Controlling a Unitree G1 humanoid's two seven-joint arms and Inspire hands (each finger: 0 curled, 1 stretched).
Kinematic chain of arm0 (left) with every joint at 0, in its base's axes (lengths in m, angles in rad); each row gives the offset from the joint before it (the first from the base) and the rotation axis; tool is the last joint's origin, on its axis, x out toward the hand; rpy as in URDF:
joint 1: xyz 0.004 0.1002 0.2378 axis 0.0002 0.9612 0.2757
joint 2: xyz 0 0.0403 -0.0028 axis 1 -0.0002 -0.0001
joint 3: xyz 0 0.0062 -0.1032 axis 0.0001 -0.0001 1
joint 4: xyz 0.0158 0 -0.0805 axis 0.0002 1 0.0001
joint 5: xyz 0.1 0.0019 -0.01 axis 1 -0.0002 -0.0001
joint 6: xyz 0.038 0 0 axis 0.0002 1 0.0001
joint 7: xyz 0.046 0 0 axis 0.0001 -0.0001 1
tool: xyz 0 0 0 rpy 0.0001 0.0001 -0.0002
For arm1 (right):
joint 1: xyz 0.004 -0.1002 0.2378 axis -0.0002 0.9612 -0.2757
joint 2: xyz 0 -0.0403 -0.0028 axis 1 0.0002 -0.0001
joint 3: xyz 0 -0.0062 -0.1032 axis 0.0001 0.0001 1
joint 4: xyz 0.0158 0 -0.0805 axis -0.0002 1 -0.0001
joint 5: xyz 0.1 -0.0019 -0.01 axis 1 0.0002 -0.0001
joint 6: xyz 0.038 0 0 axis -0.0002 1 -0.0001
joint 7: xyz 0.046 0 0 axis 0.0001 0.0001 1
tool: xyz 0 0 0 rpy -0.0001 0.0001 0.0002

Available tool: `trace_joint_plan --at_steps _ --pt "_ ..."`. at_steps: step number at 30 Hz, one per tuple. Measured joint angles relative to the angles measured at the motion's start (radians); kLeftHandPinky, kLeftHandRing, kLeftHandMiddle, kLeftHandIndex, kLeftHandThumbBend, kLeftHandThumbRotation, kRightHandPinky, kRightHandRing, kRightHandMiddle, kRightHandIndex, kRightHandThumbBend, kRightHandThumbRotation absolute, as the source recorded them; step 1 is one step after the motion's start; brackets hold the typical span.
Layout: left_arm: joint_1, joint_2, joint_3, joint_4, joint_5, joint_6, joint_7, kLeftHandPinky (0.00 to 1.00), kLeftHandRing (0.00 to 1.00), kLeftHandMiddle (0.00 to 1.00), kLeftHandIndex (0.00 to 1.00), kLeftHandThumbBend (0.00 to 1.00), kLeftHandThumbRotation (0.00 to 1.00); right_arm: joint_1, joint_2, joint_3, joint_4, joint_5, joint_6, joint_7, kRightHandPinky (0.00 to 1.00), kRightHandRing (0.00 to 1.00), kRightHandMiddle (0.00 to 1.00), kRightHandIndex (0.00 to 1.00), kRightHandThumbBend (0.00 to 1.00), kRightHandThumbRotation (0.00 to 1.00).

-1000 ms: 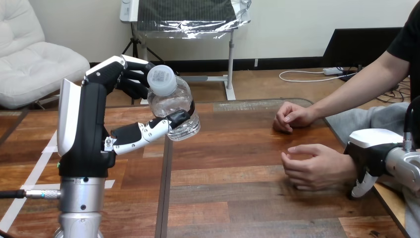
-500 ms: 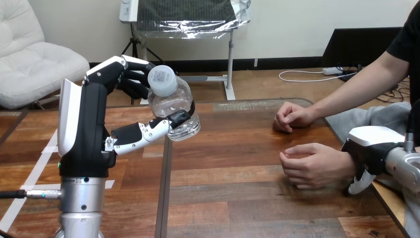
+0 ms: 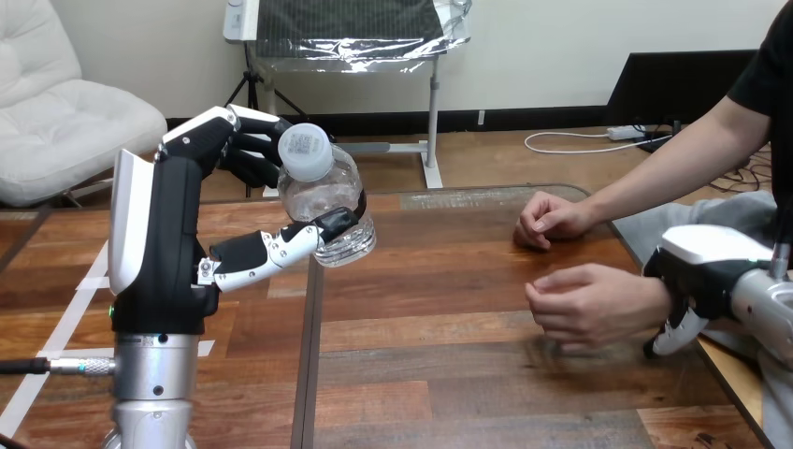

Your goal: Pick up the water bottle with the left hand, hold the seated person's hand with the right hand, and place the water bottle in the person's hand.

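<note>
Water bottle (image 3: 327,201) is off the table (image 3: 449,393), on the left side, held tilted with its white cap up and toward the camera. The left hand (image 3: 178,220) has it clamped, thumb across the lower body and fingers wrapped behind the neck. That grip and the bottle's place match the pictures of the last second, so the pick-up looks finished and the left arm is waiting.

The change is on the right. The person's hand (image 3: 589,304), loosely curled, has risen a little off the table and drifted slightly left. The right hand (image 3: 699,279) has come up with it, sitting over the person's wrist (image 3: 656,301) with a white finger hooked down the wrist's near side. The two moving together suggests the hold is made and the hand is being brought up for the handover. The person's other hand (image 3: 547,220) rests closed on the table farther back, unmoved.

Bottle and receiving hand are well apart, with bare table between them. The person's curled fingers would probably need to open before the bottle can be set into the palm.
</note>
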Motion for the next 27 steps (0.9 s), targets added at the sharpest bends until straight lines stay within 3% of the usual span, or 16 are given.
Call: trace_joint_plan --at_steps 16,19,20,23,27 --pt "-0.002 -0.001 -0.002 0.005 0.008 0.000 0.000 0.42 0.42 0.46 0.50 0.64 0.00 0.000 -0.025 -0.026 -0.078 0.019 0.006 0.020 0.18 0.28 0.40 0.47 0.73 0.00" --pt "-0.004 -0.001 -0.004 0.008 0.012 0.000 0.000 0.41 0.42 0.46 0.50 0.64 0.00 0.000 -0.028 -0.033 -0.102 0.018 0.024 0.034 0.23 0.31 0.41 0.46 0.72 0.00" --pt "-0.005 -0.001 -0.005 0.009 0.014 0.000 0.000 0.41 0.42 0.46 0.50 0.64 0.00 0.000 -0.030 -0.035 -0.113 0.018 0.031 0.040 0.33 0.34 0.43 0.46 0.72 0.00" --pt "-0.010 -0.002 -0.006 0.015 0.019 0.000 0.000 0.41 0.42 0.46 0.49 0.64 0.00 0.000 -0.034 -0.040 -0.138 0.017 0.048 0.052 0.42 0.37 0.45 0.45 0.72 0.00" --pt "-0.015 -0.003 -0.009 0.023 0.023 0.000 0.000 0.41 0.42 0.46 0.49 0.63 0.00 0.000 -0.037 -0.049 -0.173 0.019 0.069 0.068 0.38 0.36 0.44 0.45 0.73 0.00"
